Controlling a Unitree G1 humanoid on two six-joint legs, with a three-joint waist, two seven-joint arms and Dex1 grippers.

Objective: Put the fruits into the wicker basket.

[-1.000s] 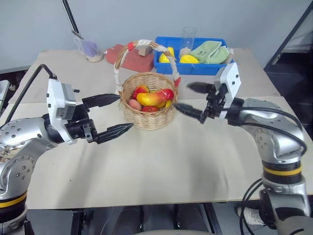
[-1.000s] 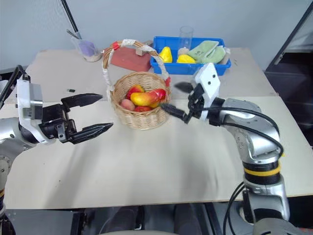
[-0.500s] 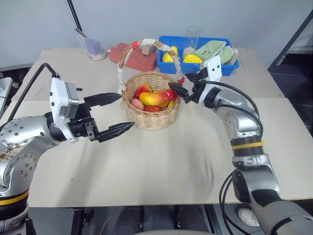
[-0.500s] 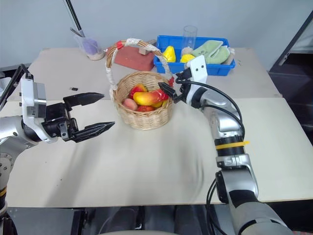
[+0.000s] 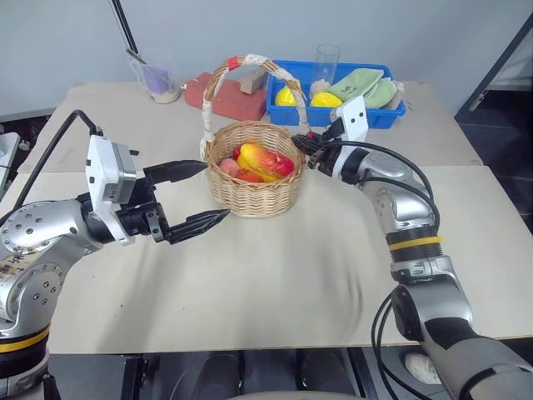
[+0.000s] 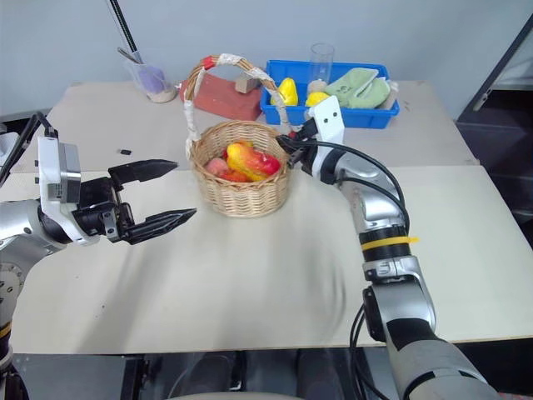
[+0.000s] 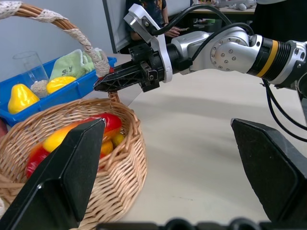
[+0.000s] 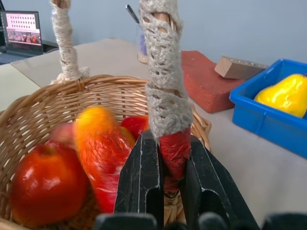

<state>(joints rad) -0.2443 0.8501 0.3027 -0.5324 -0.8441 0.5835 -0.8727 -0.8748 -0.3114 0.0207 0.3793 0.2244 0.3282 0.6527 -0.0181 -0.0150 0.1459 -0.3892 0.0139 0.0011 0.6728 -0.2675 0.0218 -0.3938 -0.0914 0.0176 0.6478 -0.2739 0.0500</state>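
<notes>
The right gripper [image 5: 306, 147] has reached in and clamped the basket [image 5: 255, 171] handle's base, fruits [image 5: 260, 160] inside, left fingers [image 5: 193, 168] spread; lift slowly, keeping the basket level.

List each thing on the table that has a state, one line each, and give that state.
Wicker basket: upright, holding fruit.
Basket handle: clamped near its base by the right gripper.
Apple: inside the basket.
Mango: inside the basket, on top.
Left gripper: open, empty, beside the basket.
Blue tray: holds a yellow pear and green cloth.
Glass: upright.
</notes>
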